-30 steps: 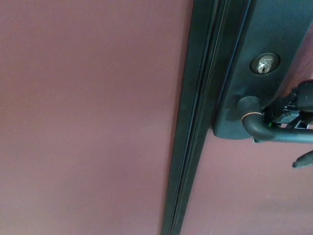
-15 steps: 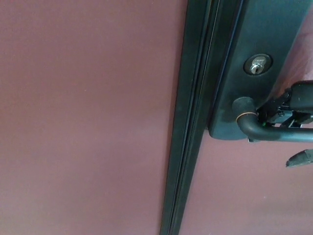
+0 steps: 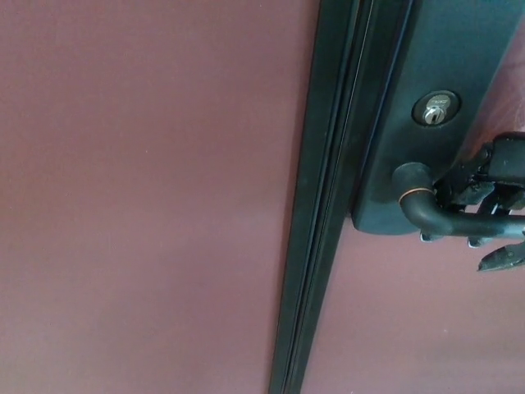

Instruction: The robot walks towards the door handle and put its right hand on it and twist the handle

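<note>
While the camera has barely shifted over the last second, the robot's black right hand (image 3: 484, 201) has settled closer onto the dark curved metal lever handle (image 3: 447, 220) — its fingers (image 3: 472, 182) now wrap over the bar from above, and a fingertip shows just below it at the picture's right edge. The hand is clasped around the handle, at the lower end of the dark metal lock plate (image 3: 426, 115) on the reddish-brown door (image 3: 148, 197), just below the silver keyhole cylinder (image 3: 435, 108). The lever lies roughly level — so the grip looks made, and the twist is probably next. The left hand is out of sight.
</note>
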`<state>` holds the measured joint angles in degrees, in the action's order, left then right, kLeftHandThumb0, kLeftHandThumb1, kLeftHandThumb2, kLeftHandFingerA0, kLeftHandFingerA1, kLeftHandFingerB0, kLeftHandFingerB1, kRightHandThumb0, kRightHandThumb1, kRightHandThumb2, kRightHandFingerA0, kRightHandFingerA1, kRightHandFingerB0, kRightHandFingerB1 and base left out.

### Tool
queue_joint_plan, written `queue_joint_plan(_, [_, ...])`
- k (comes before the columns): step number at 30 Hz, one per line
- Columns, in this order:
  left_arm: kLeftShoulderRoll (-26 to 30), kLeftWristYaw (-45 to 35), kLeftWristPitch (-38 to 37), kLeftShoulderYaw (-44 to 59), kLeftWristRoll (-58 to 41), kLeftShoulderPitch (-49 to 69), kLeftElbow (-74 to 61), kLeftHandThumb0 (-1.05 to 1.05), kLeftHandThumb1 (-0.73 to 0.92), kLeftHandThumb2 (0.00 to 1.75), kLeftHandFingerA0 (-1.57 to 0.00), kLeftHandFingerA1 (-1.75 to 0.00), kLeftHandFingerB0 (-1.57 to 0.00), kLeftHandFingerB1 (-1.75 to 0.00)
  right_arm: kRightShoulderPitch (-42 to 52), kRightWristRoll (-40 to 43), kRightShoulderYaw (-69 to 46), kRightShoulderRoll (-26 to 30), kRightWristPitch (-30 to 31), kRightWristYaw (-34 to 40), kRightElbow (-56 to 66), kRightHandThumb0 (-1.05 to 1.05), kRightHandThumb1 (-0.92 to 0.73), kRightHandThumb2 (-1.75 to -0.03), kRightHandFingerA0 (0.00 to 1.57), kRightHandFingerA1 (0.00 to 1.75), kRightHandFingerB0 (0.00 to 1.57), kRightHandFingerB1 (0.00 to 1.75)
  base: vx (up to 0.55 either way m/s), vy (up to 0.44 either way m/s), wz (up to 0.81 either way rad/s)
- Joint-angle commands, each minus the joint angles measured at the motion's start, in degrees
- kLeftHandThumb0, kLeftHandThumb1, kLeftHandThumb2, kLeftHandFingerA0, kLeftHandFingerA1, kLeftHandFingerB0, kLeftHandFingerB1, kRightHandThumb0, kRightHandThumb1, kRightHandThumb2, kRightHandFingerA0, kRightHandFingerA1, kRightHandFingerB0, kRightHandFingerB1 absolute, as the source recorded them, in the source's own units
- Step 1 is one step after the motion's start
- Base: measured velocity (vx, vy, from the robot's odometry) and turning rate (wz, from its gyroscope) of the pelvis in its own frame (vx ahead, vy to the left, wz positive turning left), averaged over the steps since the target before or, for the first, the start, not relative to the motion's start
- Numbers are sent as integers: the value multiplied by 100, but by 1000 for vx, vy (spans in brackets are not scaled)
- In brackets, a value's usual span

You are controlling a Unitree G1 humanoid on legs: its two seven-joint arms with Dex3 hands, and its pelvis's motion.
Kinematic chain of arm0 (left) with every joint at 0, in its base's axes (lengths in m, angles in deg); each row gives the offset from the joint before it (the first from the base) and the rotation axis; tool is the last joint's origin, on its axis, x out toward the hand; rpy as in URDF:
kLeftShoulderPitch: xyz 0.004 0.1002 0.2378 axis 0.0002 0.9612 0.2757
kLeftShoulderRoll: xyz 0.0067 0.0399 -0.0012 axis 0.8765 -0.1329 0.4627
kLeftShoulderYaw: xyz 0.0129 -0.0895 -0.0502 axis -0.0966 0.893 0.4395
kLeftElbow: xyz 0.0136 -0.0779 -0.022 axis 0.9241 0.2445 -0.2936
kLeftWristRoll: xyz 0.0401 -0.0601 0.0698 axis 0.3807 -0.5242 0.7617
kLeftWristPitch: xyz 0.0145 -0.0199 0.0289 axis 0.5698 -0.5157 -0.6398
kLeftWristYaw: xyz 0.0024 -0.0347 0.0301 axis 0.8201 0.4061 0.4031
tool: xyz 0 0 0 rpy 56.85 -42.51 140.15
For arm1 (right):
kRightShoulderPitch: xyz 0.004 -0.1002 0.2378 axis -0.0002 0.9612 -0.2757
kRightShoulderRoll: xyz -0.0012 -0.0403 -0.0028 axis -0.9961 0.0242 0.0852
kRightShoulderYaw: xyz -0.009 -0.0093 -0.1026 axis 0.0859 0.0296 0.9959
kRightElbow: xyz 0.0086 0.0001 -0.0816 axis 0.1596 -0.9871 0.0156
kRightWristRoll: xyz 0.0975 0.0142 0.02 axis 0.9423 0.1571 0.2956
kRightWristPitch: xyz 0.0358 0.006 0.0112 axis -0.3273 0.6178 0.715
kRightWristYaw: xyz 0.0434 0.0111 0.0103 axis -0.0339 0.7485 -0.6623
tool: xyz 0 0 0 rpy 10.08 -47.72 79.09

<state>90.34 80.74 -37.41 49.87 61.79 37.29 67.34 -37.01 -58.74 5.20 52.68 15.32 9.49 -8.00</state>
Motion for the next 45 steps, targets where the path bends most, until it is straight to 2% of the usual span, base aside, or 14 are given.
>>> queue_joint_plan(1, [-9,-3,-20,-36,-14,117,4,-30,53,56,-67,-49,-54,-41,185,3,198,-107,45,-285,-76,-21,-50,-55,86,55,78,50,0,0,0])
queue_joint_plan(4, [-27,-99,19,60,-121,109,10,-30,53,56,-67,-49,-54,-41,126,-25,199,-103,140,-317,-30,-24,-50,-55,78,51,74,48,0,0,0])
queue_joint_plan(7, [-22,-111,19,72,-115,111,2,-30,53,56,-68,-49,-54,-41,52,-24,207,-101,271,-380,-2,-35,-52,-56,50,41,41,36,0,0,0])
queue_joint_plan(10, [-16,-79,15,64,-86,140,5,-29,53,56,-68,-49,-54,-41,-105,166,69,-143,404,-492,-24,-27,-31,-88,10,51,8,49,0,0,0])
queue_joint_plan(13, [-16,-80,19,69,-84,124,3,-29,53,56,-68,-49,-54,-41,-138,154,42,-167,414,-532,-44,-27,-31,-88,10,51,8,49,0,0,0])
queue_joint_plan(14, [19,-84,40,63,-70,78,7,-29,53,56,-68,-49,-54,-41,-235,245,-164,-174,378,-479,-61,-66,-47,-57,11,30,15,26,0,0,0])
queue_joint_plan(15, [34,-85,52,61,-63,57,9,-29,53,56,-68,-49,-54,-41,-275,280,-277,-186,363,-454,-65,-68,-42,-73,6,35,10,31,0,0,0])
queue_joint_plan(26, [51,-122,68,64,-69,43,9,-31,52,56,-68,-49,-55,-41,-84,264,-918,-306,495,-359,270,-68,-41,-80,0,12,0,13,0,0,0])
queue_joint_plan(29, [51,-85,43,50,-50,64,11,-32,53,56,-68,-49,-55,-41,-100,229,-979,-268,577,-413,313,-68,-41,-80,0,11,0,11,0,0,0])
queue_joint_plan(30, [39,-90,33,73,-72,120,19,-32,53,56,-68,-49,-55,-41,-89,206,-956,-270,565,-431,320,-68,-51,-56,0,12,0,11,0,0,0])
queue_joint_plan(34, [40,-102,33,72,-69,126,16,-32,53,56,-68,-49,-55,-41,-92,182,-971,-275,557,-457,311,-71,-41,-73,0,9,0,6,0,0,0])
queue_joint_plan(42, [15,-70,15,75,-63,208,21,-32,53,57,-67,-48,-57,-42,-199,26,-905,-91,1004,-633,378,-67,-52,-57,2,26,0,8,0,0,0])
queue_joint_plan(44, [11,-69,32,78,-67,208,19,-32,53,57,-67,-48,-57,-42,-308,108,-969,-71,1189,-699,378,-70,-43,-78,6,30,0,9,0,0,0])
queue_joint_plan(45, [12,-48,38,56,-43,203,21,-32,53,56,-67,-48,-56,-42,-331,199,-1080,-90,1320,-698,457,-65,-52,-57,13,32,0,7,0,0,0])
